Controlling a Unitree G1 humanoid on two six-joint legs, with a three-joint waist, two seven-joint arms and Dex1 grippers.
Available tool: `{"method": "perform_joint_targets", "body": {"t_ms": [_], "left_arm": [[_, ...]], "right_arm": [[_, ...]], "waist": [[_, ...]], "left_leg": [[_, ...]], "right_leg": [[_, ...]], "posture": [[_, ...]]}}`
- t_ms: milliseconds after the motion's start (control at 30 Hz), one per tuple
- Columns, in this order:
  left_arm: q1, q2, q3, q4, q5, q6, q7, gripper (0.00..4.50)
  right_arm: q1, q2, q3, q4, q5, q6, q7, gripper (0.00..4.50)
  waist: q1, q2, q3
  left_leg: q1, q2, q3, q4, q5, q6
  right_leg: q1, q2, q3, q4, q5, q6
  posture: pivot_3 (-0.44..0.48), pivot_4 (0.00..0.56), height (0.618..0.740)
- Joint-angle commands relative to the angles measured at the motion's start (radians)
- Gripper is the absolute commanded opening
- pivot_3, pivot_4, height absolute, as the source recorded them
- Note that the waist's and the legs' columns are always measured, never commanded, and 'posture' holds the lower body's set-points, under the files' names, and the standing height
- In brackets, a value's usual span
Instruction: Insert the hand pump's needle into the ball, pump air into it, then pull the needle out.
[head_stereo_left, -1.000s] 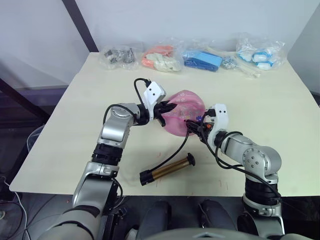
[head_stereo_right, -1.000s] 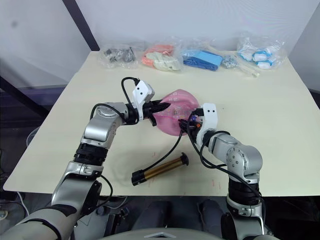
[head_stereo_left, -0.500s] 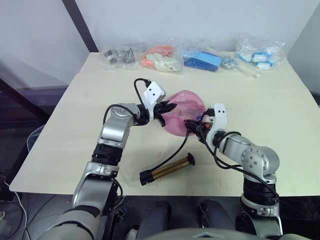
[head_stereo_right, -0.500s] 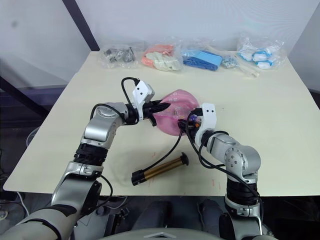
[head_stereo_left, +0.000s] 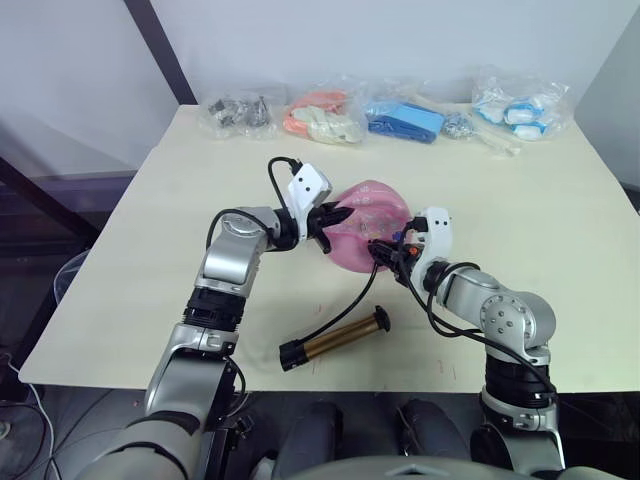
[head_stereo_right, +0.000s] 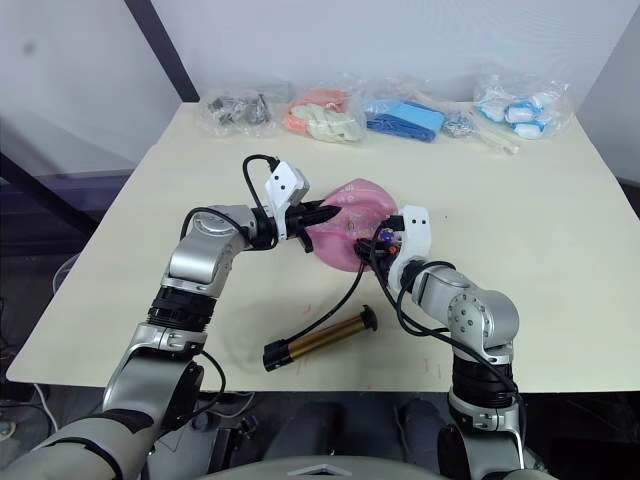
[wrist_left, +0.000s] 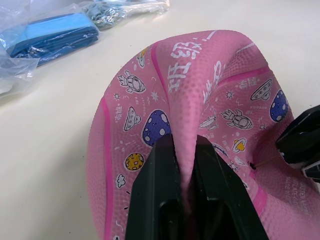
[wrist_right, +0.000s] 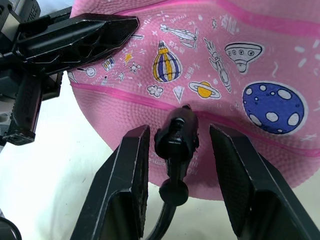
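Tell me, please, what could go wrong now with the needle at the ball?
1. The right gripper stands open around the needle fitting without touching it, so the hose could tug or tilt it away from the ball.
2. The left gripper pinches only a fold of the soft ball; the fold might slip.
3. The hand pump lies loose near the table's front edge; a hose pull may drag it.

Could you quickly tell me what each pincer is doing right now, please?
Left pincer: shut on a fold of the ball.
Right pincer: open, fingers either side of the needle fitting at the ball, not clamping it.
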Motion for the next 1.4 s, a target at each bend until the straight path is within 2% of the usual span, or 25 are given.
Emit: {"method": "perform_joint_targets", "body": {"t_ms": [33, 1400], "left_arm": [[0.051, -0.009, -0.07, 0.063, 0.02, 0.045, -0.01, 0.0], [0.052, -0.012, -0.076, 0.06, 0.022, 0.046, -0.011, 0.0]], "right_arm": [[-0.025, 0.007, 0.007, -0.016, 0.017, -0.026, 0.001, 1.96], [-0.019, -0.018, -0.004, -0.028, 0.039, -0.022, -0.003, 1.96]], "waist": [[0.0, 0.0, 0.0], [0.0, 0.0, 0.0]], "left_leg": [[0.0, 0.0, 0.0, 0.0, 0.0, 0.0], [0.0, 0.0, 0.0, 0.001, 0.0, 0.0]], "right_leg": [[0.0, 0.0, 0.0, 0.0, 0.0, 0.0], [0.0, 0.0, 0.0, 0.001, 0.0, 0.0]], "posture": [[0.0, 0.15, 0.74], [0.0, 0.15, 0.74]]}}
